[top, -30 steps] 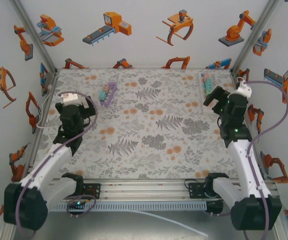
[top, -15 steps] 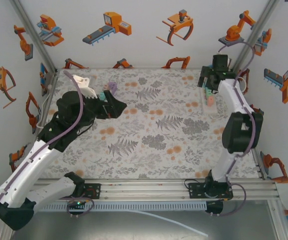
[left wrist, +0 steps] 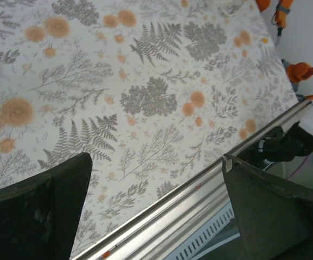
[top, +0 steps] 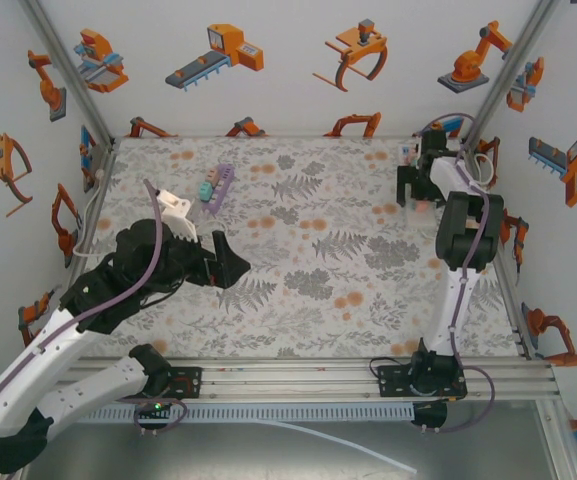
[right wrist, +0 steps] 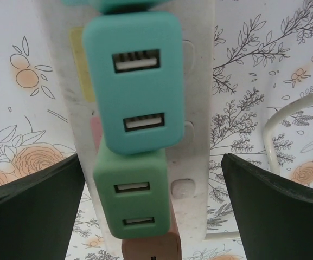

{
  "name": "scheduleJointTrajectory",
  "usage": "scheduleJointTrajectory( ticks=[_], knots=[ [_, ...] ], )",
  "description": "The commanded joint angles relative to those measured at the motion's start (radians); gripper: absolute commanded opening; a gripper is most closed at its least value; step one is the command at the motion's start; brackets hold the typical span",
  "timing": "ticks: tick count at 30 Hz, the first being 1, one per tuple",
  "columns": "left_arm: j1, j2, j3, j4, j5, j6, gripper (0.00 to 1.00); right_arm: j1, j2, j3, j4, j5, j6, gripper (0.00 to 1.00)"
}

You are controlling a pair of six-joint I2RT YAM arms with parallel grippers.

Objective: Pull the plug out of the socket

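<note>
A white power strip [right wrist: 197, 135] lies on the floral cloth with several USB plugs in a row: a teal plug [right wrist: 134, 81], a green plug [right wrist: 132, 197] and a brownish plug [right wrist: 151, 248] at the bottom edge. My right gripper [right wrist: 149, 162] hangs open just above them, its fingers either side of the green plug and touching nothing. In the top view this right gripper [top: 415, 187] covers most of the white strip [top: 406, 152] at the back right. My left gripper [top: 230, 262] is open over the left middle of the table, holding nothing.
A purple power strip [top: 218, 184] with its own plugs lies at the back left. A white cable [right wrist: 286, 116] loops beside the white strip. The table's metal front rail [left wrist: 199, 189] runs in front of my left gripper [left wrist: 156, 160]. Walls stand close behind the right gripper.
The right arm has reached out to the back right and come down over the white strip. The left arm rose, then drew its gripper back from the purple strip toward the table's middle.
</note>
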Motion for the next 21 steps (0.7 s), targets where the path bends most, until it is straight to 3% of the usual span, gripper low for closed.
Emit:
scheduleJointTrajectory(
  ticks=[1,6,10,17,21],
  knots=[
    [-0.006,-0.015,-0.008,-0.055,-0.048,0.031,0.97,0.000,0.009,0.024,-0.025,-0.056,-0.034,0.97],
    [-0.006,-0.017,-0.004,-0.055,-0.059,0.031,0.97,0.001,0.015,0.020,-0.033,-0.114,-0.070,0.75],
    [-0.007,-0.034,-0.009,-0.060,-0.083,0.027,0.97,0.001,-0.006,-0.019,-0.025,-0.213,-0.098,0.68],
    [-0.006,-0.078,-0.049,-0.072,-0.136,-0.019,0.97,0.015,-0.076,-0.122,0.023,-0.275,-0.142,0.56],
    [-0.005,-0.115,-0.067,-0.079,-0.169,-0.035,0.97,0.083,-0.169,-0.219,0.073,-0.331,-0.261,0.52]
  ],
)
